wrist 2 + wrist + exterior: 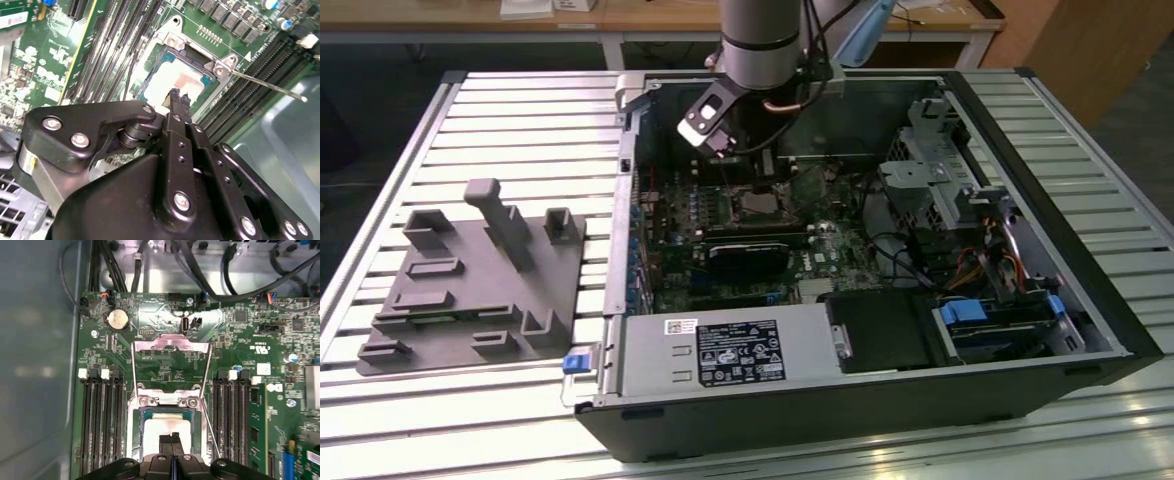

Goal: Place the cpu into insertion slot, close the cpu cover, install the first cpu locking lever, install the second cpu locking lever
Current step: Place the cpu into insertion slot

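An open computer case (1067, 200) lies on its side on a table (480, 110) of ribbed metal slats, with wooden desks (654, 15) behind it. On the exterior view's left a grey moulded fixture (454, 290) sits on the slats, apart from the case. The exterior view also takes in the power supply (720, 350) along the near wall of the case and the drive bays (987, 320) on its right. The first wrist view looks straight down on the green board: a coin battery (118, 319), black cables (200, 270) beyond the board's edge, and banks of memory slots (97, 425) on both sides of the insertion slot (132, 435). The cpu (160, 432) lies inside that slot with its pale metal top facing up. The cpu cover (170, 343) is swung open, away from the socket, with a thin lever rod (207, 371) running along its side. The second wrist view looks along the gripper's black linkage and shows a lever rod sticking out over the memory slots. In the exterior view the arm (761, 40) drops almost vertically into the far half of the case, and a camera housing (700, 122) is tilted at its wrist. The gripper (177, 97) hangs over the cpu with its fingers pressed together and nothing between them. Its tips are at the chip's top face; whether they touch it, I cannot tell.
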